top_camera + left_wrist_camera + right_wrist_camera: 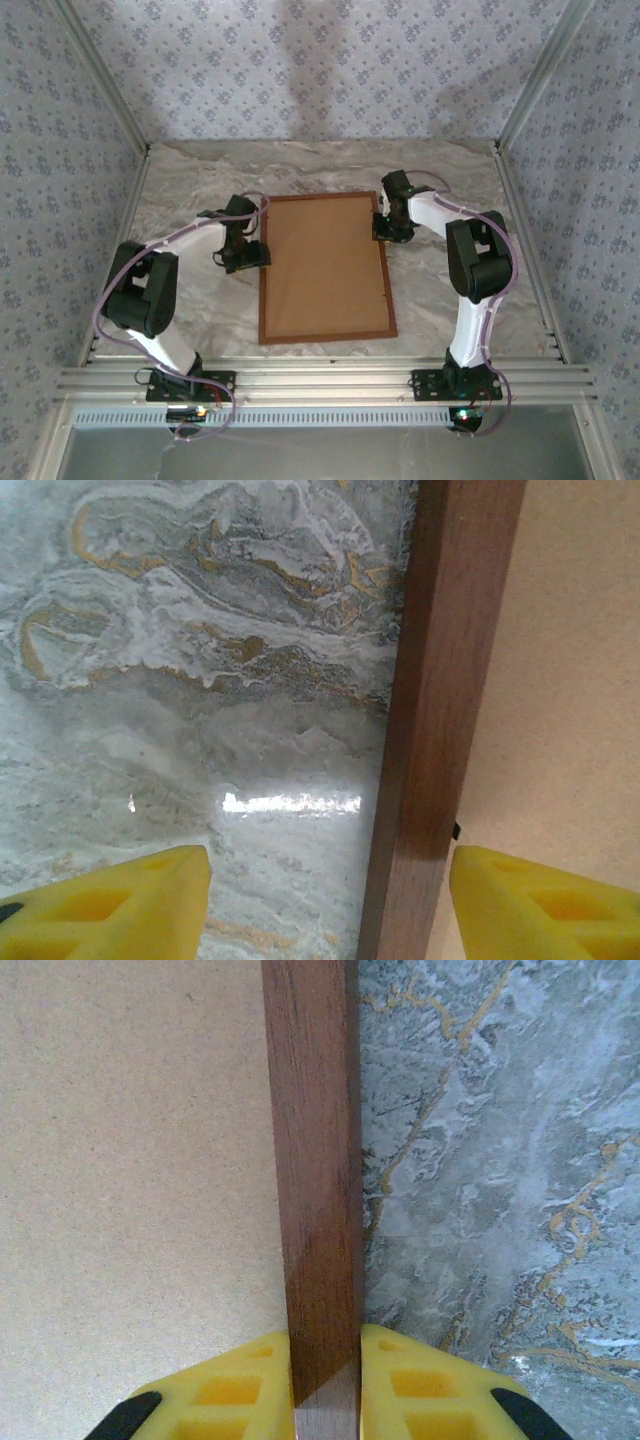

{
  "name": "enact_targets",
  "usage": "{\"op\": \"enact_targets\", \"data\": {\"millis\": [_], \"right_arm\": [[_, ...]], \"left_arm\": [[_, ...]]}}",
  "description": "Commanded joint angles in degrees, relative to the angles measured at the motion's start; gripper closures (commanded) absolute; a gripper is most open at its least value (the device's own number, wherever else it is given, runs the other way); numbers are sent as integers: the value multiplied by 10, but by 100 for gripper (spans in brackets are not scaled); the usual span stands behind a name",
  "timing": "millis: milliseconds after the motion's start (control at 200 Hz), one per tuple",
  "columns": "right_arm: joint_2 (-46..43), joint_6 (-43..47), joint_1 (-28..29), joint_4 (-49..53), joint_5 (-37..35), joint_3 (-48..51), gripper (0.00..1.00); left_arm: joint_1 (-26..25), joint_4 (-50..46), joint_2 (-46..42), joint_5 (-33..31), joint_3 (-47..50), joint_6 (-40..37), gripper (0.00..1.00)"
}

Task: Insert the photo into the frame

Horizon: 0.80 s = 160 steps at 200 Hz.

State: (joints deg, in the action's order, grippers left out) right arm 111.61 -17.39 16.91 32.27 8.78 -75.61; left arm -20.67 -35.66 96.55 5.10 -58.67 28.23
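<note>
Yellow right jaws clamp the frame (327,336); its long axis runs near-to-far.

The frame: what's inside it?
A plain brown board fills the frame from edge to edge. Anything lying under that board is covered, so it cannot be seen.

Soft, even light filling enclosure; faint shadow lying across back wallpaper (300,40). Bright glare streak gleaming on marble tabletop (290,802). Yellow fingertips (235,1392) blurring slightly near lens; top view looking somewhat soft.
</note>
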Motion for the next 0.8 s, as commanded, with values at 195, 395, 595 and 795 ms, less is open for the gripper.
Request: {"op": "enact_targets", "data": {"millis": [195, 395, 595, 795], "right_arm": [[-19, -7, 6, -10, -8, -12, 80], [-12, -6, 11, -10, -4, -14, 80], [-10, -6, 13, -12, -1, -15, 81], [-8, -8, 19, -13, 0, -15, 81]], "left_arm": [[-4, -4, 29, -22, -17, 7, 35], [-6, -7, 49, -24, -18, -3, 36], [-29, -23, 79, -34, -44, -17, 36], [-63, -49, 123, -55, -66, -18, 36]]}}
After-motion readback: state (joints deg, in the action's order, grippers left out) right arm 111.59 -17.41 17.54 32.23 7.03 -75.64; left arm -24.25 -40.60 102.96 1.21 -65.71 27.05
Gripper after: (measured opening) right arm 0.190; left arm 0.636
